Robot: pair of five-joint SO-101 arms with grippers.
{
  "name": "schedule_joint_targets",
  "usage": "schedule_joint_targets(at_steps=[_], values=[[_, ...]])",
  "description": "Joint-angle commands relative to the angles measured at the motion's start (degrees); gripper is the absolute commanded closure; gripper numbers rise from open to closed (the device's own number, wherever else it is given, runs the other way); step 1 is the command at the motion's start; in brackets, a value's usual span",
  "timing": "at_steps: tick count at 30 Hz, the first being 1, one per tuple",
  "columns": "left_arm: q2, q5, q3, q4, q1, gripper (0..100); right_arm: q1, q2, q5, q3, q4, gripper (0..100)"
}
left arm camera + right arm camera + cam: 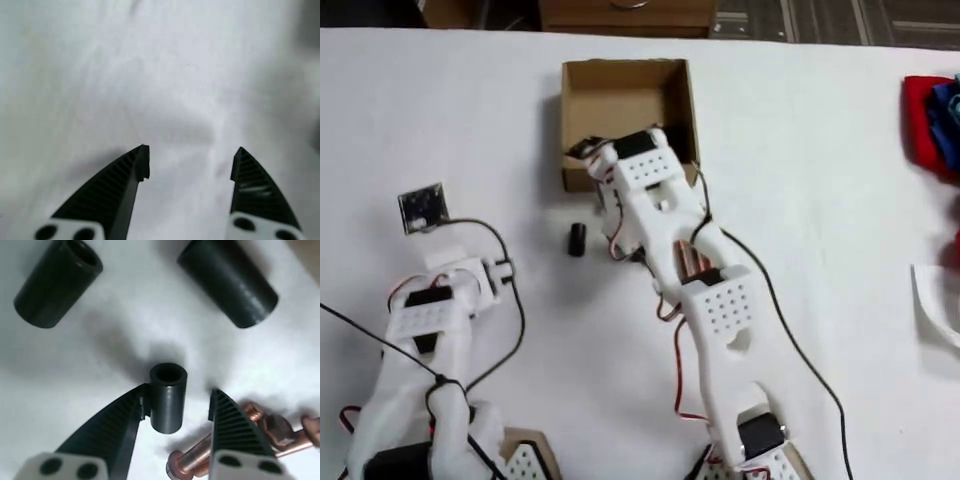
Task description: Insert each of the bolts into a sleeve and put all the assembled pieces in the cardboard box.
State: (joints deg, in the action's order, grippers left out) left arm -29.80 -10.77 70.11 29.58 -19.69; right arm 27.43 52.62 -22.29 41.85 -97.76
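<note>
White bench (820, 150), high view: open brown cardboard box (624, 64), visible floor bare, near wall under right arm (720, 300). Short black cylindrical sleeve (577, 239) lies just in front.
Left wrist: left hand (190, 162) wide open over bench, gripping nothing.
Right wrist: right hand (179, 405) open, straddling upright black sleeve (167, 397), not clamped. Two more black sleeves (57, 282) lie nearby, copper bolts (190, 460) beside one finger.

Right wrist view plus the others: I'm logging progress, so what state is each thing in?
upright sleeve: standing, bore empty
right gripper: open around upright sleeve
lying sleeves: on their sides
bolts: loose, not inserted
left gripper: open, empty
cardboard box: open-topped
</note>
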Motion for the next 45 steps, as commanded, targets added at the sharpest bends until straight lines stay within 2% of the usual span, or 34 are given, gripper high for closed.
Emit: schedule_joint_targets(at_steps=[1, 4, 10, 14, 18, 22, 26, 32, 35, 39, 45], values=[[0.09, -0.18, -2.15, -0.88, -0.18, 72, 0.31, 0.22, -0.26, 0.79, 0.92, 89.3], [0.09, -0.18, -2.15, -0.88, -0.18, 72, 0.22, 0.22, 0.0, 0.7, 0.92, 98.3], [0.09, -0.18, -2.15, -0.88, -0.18, 72, 0.22, -2.59, 0.09, 1.58, 0.13, 97.8], [0.09, -0.18, -2.15, -0.88, -0.18, 72, -1.36, -11.91, 0.09, 5.01, -3.56, 97.8], [0.09, -0.18, -2.15, -0.88, -0.18, 72, -6.9, -26.33, 0.09, 3.43, -3.56, 97.8], [0.09, 0.18, -2.24, -0.7, 1.41, 72, -13.58, -39.69, 0.7, -5.71, -3.56, 97.8], [0.09, 3.69, -4.62, 1.23, 5.45, 72, -19.56, -50.33, 6.07, -22.07, -2.68, 97.8], [0.09, 4.13, -18.77, 13.27, 13.8, 72, -29.23, -63.78, 7.91, -48.7, 14.29, 97.8], [0.26, 4.22, -24.57, 18.9, 19.87, 72, -32.75, -68.18, 13.45, -62.24, 24.57, 97.8], [2.29, 7.3, -32.13, 25.85, 25.85, 72, -34.07, -70.2, 19.43, -75.16, 36.26, 97.8], [18.37, 13.27, -48.92, 39.65, 27.87, 72, -33.71, -70.11, 24.53, -84.57, 48.4, 97.8]])
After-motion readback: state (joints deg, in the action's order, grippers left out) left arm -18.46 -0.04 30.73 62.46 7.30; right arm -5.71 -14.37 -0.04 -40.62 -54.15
